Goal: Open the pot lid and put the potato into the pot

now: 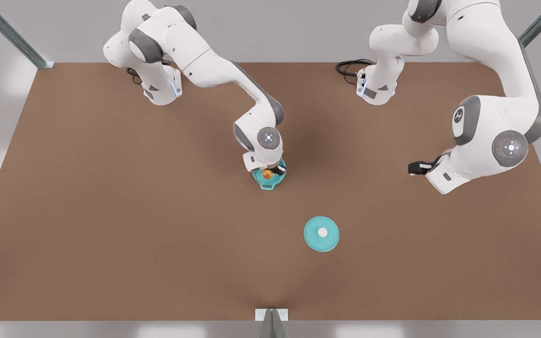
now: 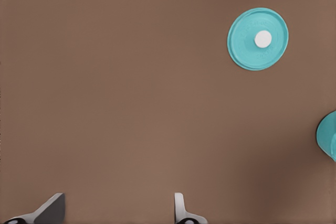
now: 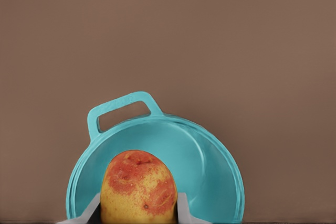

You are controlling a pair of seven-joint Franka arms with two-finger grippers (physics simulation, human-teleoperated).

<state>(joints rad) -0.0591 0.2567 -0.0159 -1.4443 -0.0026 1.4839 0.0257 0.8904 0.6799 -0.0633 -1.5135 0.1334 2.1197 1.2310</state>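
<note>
Our right gripper (image 1: 275, 172) clamps the potato (image 3: 138, 187) above the open pot (image 3: 210, 166) mid-tabletop (image 1: 111, 234); our left gripper (image 2: 118, 211) hangs spread near the right edge, the pot lid (image 1: 321, 233) lying flat toward the front edge.

Pot (image 1: 269, 180): small, round, teal inside and out, upright on the brown counter (image 1: 111, 211), uncovered, one loop handle facing the front camera.

Potato (image 3: 138, 187): oval, yellow with orange-red patches, pinched between my right claw's (image 3: 137, 211) fingers, held over the pot's open mouth.

Pot lid (image 1: 321, 233): flat teal disc, white knob up, lying flat on the counter, well apart from the pot, toward the front view's lower right.
</note>
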